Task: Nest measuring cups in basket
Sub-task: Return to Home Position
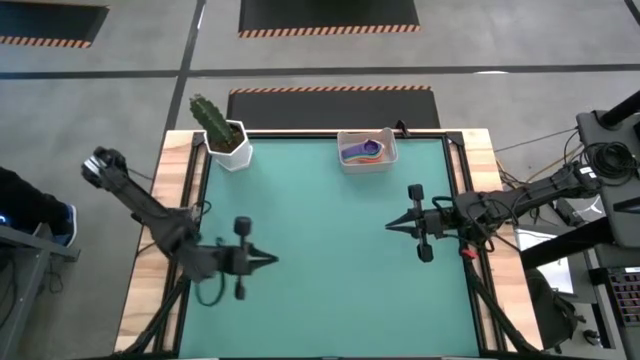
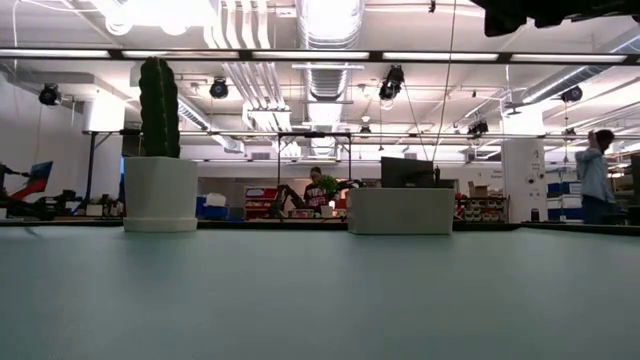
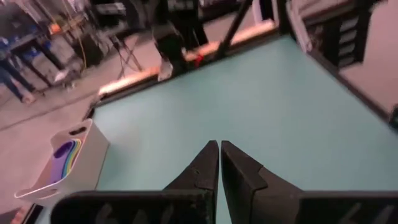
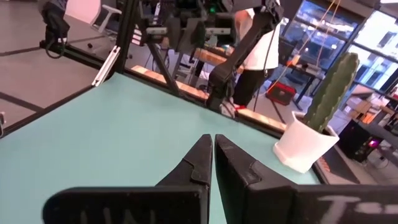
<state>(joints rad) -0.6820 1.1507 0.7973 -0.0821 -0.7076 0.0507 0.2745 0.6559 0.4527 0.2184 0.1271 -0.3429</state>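
measuring cups (image 1: 366, 150) nested in basket (image 1: 366, 167) at far edge of table (image 1: 330, 250); cactus pot (image 1: 232, 152) left of basket, apart.

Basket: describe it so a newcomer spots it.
On the teal table, look along the edge where the cactus pot stands. The basket is the white rectangular bin to the pot's right seen from above; unlike the pot, it holds nested coloured measuring cups.

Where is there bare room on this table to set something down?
The mat is bare across its near half. The middle is free too, between the left gripper and the right gripper. Along the far edge, a gap lies between the cactus pot and the basket of cups. The arms crowd both sides.
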